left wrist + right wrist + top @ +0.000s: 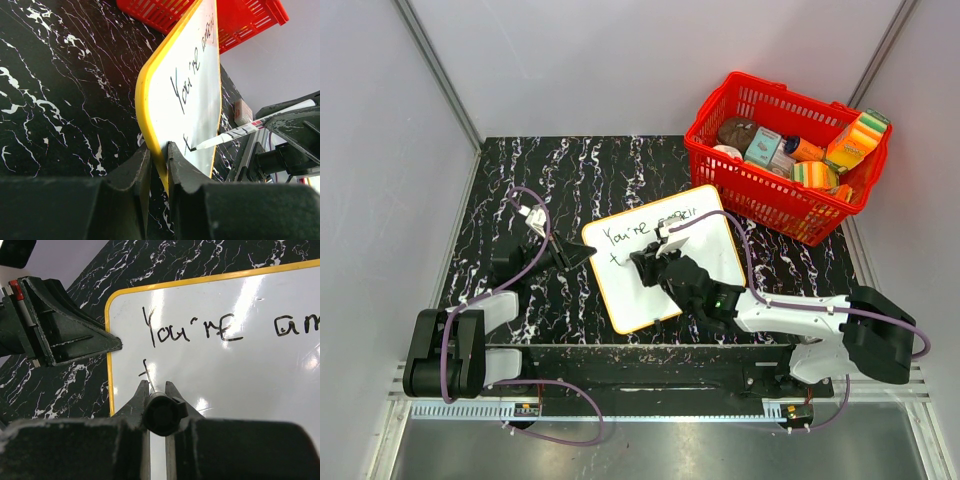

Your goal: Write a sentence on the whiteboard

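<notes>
Marker (160,415) clamped in right gripper (157,386), left gripper (159,149) pinching whiteboard (195,100) edge, red basket (770,195) beyond

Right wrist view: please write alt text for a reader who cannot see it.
The right gripper holds a marker against the whiteboard, starting a second line under the handwritten "You're am". The left gripper grips the board's yellow edge.

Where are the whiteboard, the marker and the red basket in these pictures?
whiteboard (625,292), top external view, on the bare white surface near its lower left corner.
marker (235,132), left wrist view, on the middle of its barrel, above the tip.
red basket (760,190), top external view, on its near side wall.
</notes>
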